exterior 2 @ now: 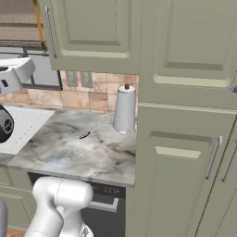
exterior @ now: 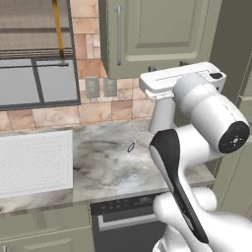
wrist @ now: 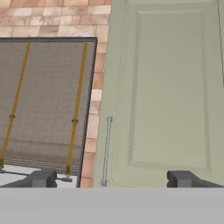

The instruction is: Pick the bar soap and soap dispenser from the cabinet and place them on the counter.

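The sage-green cabinet (wrist: 170, 87) hangs on the wall with its panelled door shut and its silver bar handle (wrist: 106, 151) at the door's left edge. My gripper (wrist: 113, 179) faces that door from a short way off, open, with nothing between its fingertips (wrist: 43, 178). The same cabinet (exterior: 162, 29) shows above the marble-veined counter (exterior: 108, 162), with my white hand (exterior: 179, 78) raised just below and in front of it. The bar soap and the soap dispenser are out of view.
A white paper-towel roll (exterior 2: 125, 110) stands at the counter's right end beside a tall green cupboard (exterior 2: 185, 162). A thin utensil (exterior: 135, 141) lies mid-counter. A white perforated panel (exterior: 34, 162) covers the left. A window with a blind (wrist: 43, 100) is left of the cabinet.
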